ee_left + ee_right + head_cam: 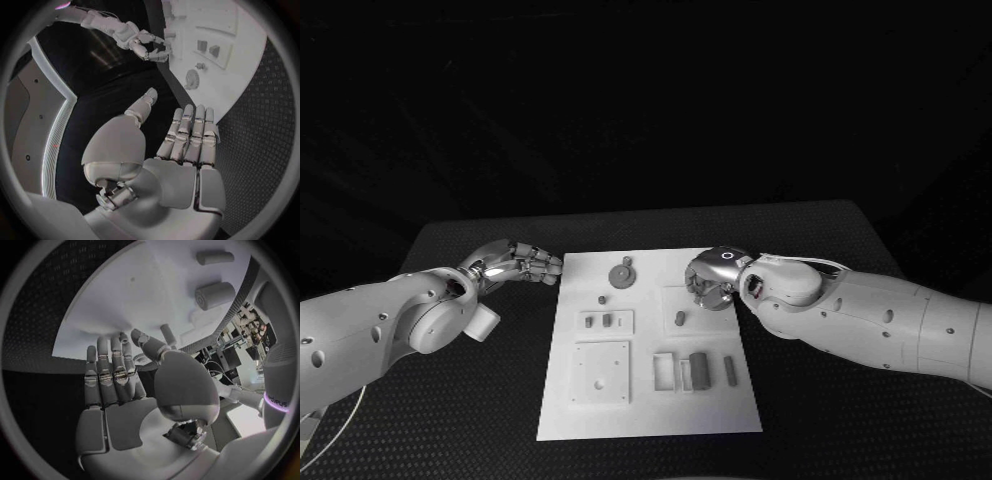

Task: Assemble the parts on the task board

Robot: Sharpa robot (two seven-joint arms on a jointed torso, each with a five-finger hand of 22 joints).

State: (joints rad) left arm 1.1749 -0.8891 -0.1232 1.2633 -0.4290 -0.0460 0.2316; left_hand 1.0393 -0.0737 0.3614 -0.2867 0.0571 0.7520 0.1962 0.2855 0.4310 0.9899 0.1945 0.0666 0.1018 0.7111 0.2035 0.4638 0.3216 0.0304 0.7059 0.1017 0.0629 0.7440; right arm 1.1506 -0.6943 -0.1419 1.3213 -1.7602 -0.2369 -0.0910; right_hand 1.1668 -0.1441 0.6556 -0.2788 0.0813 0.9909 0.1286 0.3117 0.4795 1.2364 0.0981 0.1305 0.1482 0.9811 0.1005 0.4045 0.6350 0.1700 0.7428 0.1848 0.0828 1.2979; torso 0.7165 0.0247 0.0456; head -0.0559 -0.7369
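Observation:
The white task board lies in the middle of the black table. On it are a round grey part with a tab, a small peg, a raised square with two small pieces, a square plate and several grey parts lying flat. My left hand hovers beside the board's far left corner, fingers straight and together, holding nothing. My right hand hangs over the board's far right part, fingers stretched toward the board, with nothing seen in them.
Black table surrounds the board on all sides. In the right wrist view two grey cylinders lie on the board beyond the fingertips. The left wrist view shows the right hand past the board's edge and the round part.

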